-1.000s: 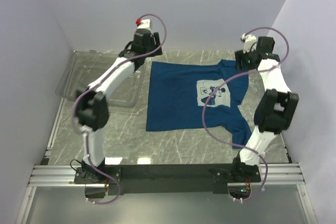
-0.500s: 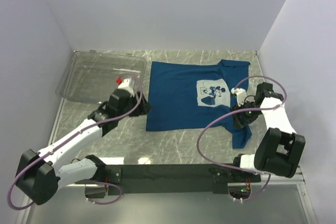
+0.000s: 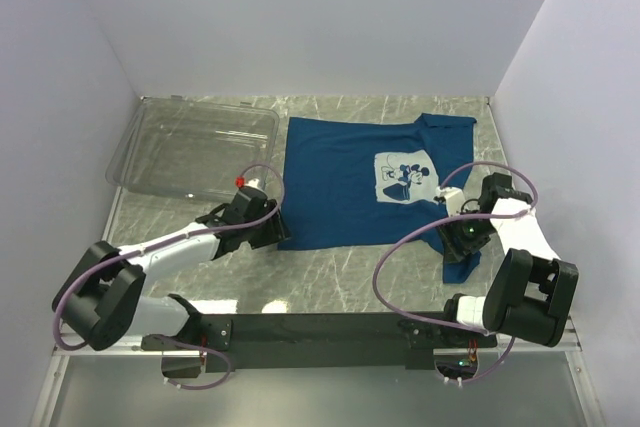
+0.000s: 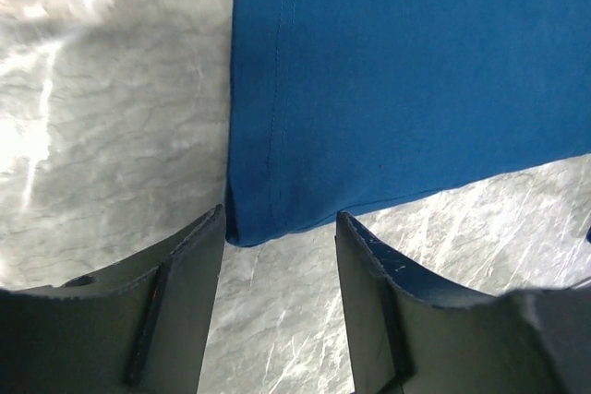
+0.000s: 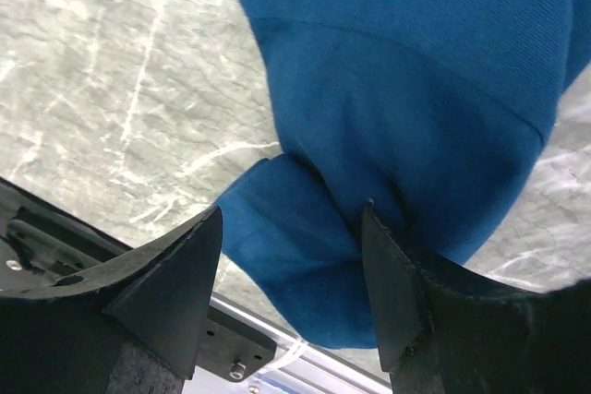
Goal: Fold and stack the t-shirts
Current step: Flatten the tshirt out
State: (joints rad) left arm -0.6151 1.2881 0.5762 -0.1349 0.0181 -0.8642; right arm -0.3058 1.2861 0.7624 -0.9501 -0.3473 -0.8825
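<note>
A dark blue t-shirt (image 3: 345, 182) with a pale square mouse print (image 3: 404, 177) lies spread flat on the marble table. My left gripper (image 3: 274, 237) is open, low over the shirt's near-left hem corner (image 4: 263, 223), which lies just ahead of the open jaws. My right gripper (image 3: 460, 245) is open over the bunched near-right sleeve (image 3: 458, 265). In the right wrist view the crumpled sleeve cloth (image 5: 319, 256) lies between the spread fingers (image 5: 175, 292), not clamped.
A clear plastic bin (image 3: 190, 150) stands at the back left. The black base rail (image 3: 320, 330) runs along the near edge, close under the right sleeve. Walls close in the left, back and right sides.
Both arms swung from the shirt's far corners down to its near corners, the left reaching the near-left hem corner. The shirt's body has not moved, nor has its near-right sleeve.
</note>
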